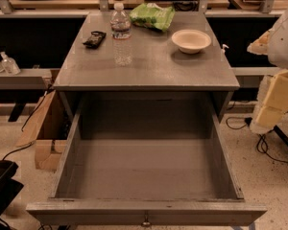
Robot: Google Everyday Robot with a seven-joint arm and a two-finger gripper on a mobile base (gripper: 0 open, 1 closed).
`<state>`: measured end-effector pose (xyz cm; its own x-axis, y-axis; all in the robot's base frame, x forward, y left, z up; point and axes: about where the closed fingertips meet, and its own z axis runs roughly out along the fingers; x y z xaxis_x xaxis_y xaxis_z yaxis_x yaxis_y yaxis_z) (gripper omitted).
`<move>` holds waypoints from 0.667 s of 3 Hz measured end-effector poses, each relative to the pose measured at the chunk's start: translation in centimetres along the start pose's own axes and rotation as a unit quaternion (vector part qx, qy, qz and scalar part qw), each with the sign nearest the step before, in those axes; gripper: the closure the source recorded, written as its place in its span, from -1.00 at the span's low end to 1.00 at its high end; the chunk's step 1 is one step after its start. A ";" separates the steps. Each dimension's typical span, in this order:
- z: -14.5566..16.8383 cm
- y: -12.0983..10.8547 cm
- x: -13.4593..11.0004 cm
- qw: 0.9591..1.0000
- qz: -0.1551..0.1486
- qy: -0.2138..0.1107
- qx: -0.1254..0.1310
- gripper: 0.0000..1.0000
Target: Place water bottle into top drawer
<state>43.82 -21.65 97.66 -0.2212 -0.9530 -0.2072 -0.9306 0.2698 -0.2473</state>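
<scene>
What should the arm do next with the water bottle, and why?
Probably move the gripper, now beside the table at the view's right edge, over to the water bottle: it stands upright on that table, ungrasped, and the top drawer is already open.

Water bottle (121,32) on table (158,63) — top drawer (144,169) open — gripper (260,44) at right.

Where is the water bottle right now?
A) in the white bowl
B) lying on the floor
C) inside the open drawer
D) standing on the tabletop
D: the water bottle stands upright on the tabletop, above the open top drawer, and the gripper sits off at the right edge, not touching it.
</scene>
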 end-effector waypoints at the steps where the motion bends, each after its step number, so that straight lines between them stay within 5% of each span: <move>1: 0.0 -0.5 -0.3 1.000 0.002 -0.008 0.005 -1.00; 2: 0.9 -3.7 -1.9 0.998 0.015 -0.056 0.020 -1.00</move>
<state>47.90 -20.73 98.09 -0.2127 -0.9237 -0.3186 -0.9115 0.3050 -0.2757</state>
